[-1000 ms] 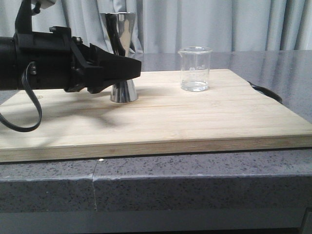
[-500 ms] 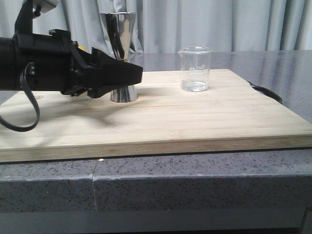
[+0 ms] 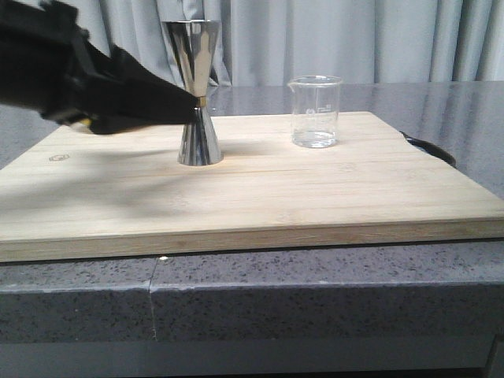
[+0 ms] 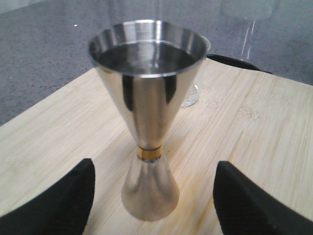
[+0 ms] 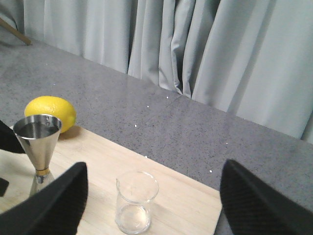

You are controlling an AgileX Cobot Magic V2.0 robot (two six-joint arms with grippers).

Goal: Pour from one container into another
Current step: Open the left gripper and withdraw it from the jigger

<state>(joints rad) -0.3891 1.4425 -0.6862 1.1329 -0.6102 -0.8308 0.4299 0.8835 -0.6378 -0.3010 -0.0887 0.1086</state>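
Observation:
The steel jigger (image 3: 197,94) with a gold band at its waist stands upright on the wooden board (image 3: 260,189), left of centre. In the left wrist view a level surface like liquid shows in the upper cup of the jigger (image 4: 149,112). My left gripper (image 3: 179,106) is blurred at waist height just left of it. That gripper (image 4: 154,198) is open, a finger (image 4: 54,200) on each side of the base, not touching. The clear glass beaker (image 3: 315,112) stands upright to the right. My right gripper (image 5: 154,205) is open, off to the side of the beaker (image 5: 136,203).
A yellow lemon (image 5: 51,112) lies to the left of the jigger (image 5: 38,142) at the board's far edge. A black cable (image 3: 429,147) curls by the board's right side. Grey curtains (image 3: 354,39) close off the back, and a speckled grey counter (image 3: 315,291) carries the board.
My left arm has risen and drawn back to the left; its fingertips went from in front of the jigger's lower cone to waist height. Jigger and beaker have not moved.

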